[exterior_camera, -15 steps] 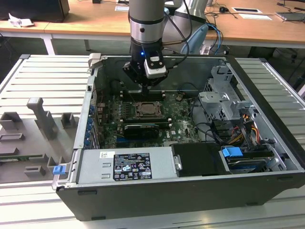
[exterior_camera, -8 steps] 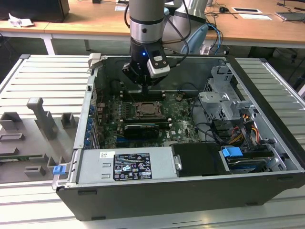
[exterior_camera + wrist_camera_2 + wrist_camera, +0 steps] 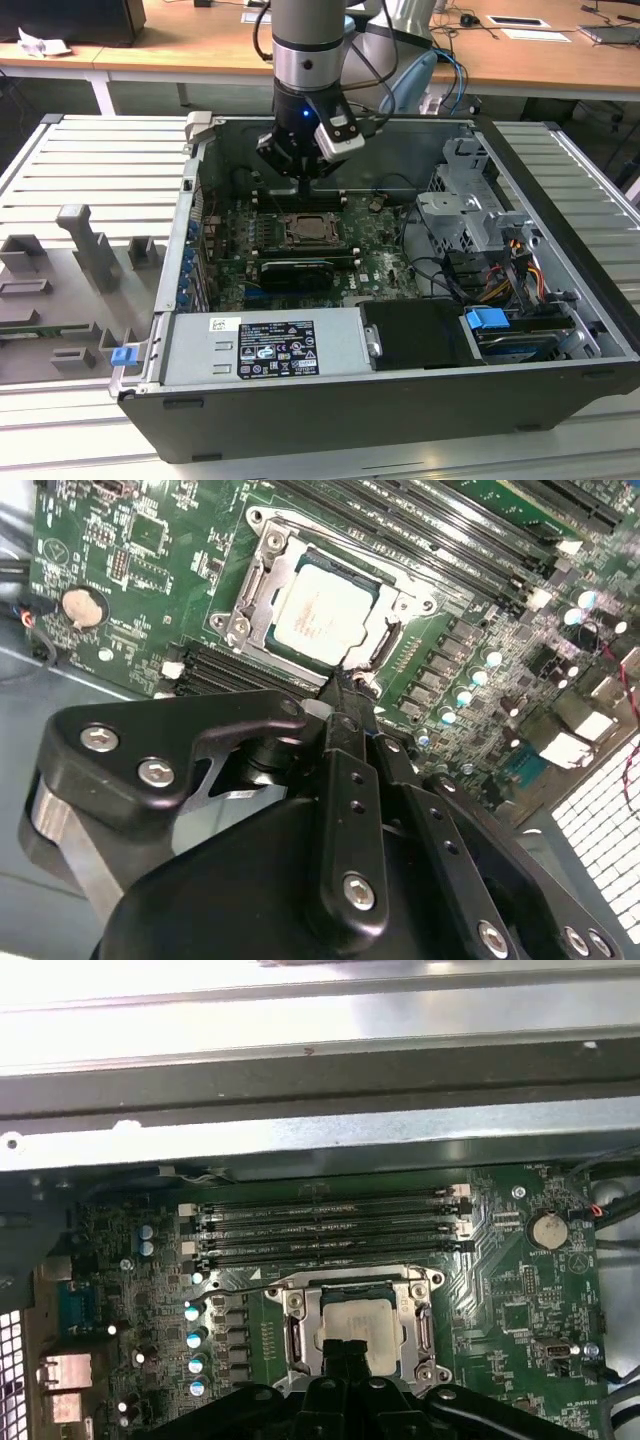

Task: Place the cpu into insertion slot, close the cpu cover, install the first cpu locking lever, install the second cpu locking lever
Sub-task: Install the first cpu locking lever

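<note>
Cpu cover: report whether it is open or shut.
Shut: in both wrist views the cpu cover lies flat, its frame around the seated cpu.

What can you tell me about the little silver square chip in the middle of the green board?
The cpu is a small flat square with a pale silver-beige metal top. It lies level in the insertion slot on the green motherboard, near the long black memory sticks. The grey metal cpu cover frames it, its top showing through the window. The gripper hangs by one edge of that frame; it does not touch the chip.
</note>
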You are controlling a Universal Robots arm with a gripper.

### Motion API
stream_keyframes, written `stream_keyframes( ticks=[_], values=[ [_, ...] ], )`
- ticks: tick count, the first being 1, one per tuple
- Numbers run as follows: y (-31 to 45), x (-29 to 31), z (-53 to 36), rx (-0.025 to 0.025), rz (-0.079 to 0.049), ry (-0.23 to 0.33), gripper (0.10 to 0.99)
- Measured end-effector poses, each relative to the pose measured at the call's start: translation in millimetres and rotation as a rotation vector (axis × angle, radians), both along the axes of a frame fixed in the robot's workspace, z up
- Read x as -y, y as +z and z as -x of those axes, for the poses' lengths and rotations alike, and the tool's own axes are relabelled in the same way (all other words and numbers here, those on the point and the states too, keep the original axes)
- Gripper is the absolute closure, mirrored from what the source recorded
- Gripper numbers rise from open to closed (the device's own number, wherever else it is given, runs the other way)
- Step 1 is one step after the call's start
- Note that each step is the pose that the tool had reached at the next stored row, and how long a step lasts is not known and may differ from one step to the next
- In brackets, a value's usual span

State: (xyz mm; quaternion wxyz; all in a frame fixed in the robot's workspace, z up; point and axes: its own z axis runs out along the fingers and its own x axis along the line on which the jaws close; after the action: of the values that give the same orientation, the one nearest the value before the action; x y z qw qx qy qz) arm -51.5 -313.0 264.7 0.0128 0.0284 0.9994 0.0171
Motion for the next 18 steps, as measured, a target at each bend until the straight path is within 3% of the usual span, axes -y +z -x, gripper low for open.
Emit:
stream_keyframes(
  ticks=[18],
  values=[
    [0.0, 0.0, 0.0, 0.0, 0.0, 0.212, 0.98]
  ],
)
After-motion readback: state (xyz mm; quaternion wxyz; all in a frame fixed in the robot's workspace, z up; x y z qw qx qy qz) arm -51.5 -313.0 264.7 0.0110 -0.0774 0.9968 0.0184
